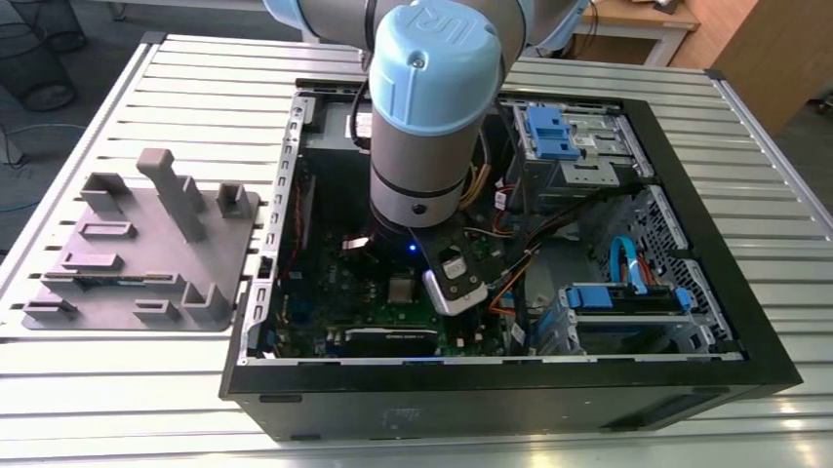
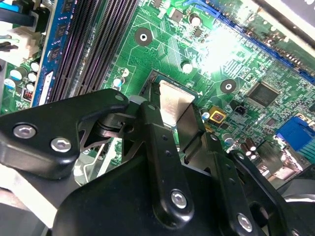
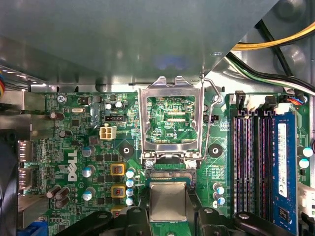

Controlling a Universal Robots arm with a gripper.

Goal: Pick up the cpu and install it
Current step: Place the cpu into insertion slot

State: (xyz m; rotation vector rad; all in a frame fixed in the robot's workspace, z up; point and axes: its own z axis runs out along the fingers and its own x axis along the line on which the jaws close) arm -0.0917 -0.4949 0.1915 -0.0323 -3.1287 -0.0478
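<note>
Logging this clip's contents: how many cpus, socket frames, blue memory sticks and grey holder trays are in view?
cpu: 1
socket frame: 1
blue memory stick: 1
grey holder tray: 1
Total: 4

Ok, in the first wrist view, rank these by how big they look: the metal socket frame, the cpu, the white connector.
1. metal socket frame
2. cpu
3. white connector
The frame seems swung up, so nearness to the camera may enlarge it; its lead over the cpu is unsure.
</note>
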